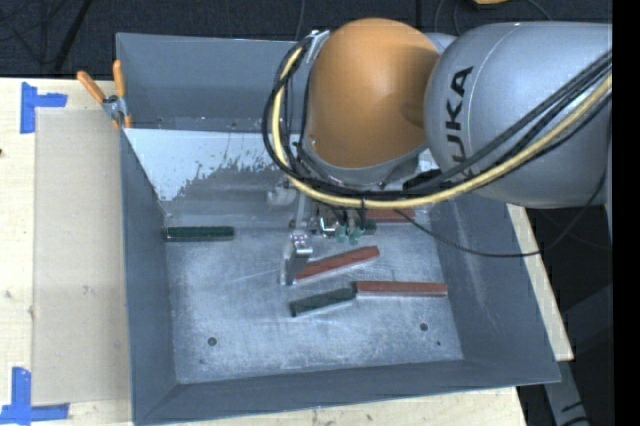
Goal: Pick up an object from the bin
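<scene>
My gripper (298, 259) reaches down under the orange wrist cover into the middle of the bin. Its tip is at the left end of a flat red-brown stick (340, 263) that lies slanted on the bin floor. Whether it touches the stick is hidden. Just below lies a dark green stick (322, 301), also slanted. To its right a second red-brown stick (401, 289) lies nearly level.
Another dark green stick (200, 234) lies apart at the left of the bin floor. A further red-brown stick (392, 214) shows partly under the arm at the back. The arm and its cables cover the bin's back right.
</scene>
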{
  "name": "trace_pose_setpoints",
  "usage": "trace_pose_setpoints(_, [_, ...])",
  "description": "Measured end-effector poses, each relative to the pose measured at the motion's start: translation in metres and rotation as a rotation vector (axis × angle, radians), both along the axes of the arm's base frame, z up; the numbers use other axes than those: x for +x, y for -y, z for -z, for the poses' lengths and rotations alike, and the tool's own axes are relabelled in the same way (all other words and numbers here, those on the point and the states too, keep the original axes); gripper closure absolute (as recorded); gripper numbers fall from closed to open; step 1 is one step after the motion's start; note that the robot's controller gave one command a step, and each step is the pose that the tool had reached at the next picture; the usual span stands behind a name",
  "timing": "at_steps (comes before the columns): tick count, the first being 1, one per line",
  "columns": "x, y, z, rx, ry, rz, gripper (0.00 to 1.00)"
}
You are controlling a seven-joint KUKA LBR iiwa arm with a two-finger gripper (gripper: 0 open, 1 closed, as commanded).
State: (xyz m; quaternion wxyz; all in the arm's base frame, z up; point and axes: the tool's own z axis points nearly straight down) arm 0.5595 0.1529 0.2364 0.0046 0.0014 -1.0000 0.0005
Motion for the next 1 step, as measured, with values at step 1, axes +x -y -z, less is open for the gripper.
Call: trace_pose_setpoints(1, [0.0015, 0.0007, -0.0046, 0.001, 0.008, 0.003, 0.00])
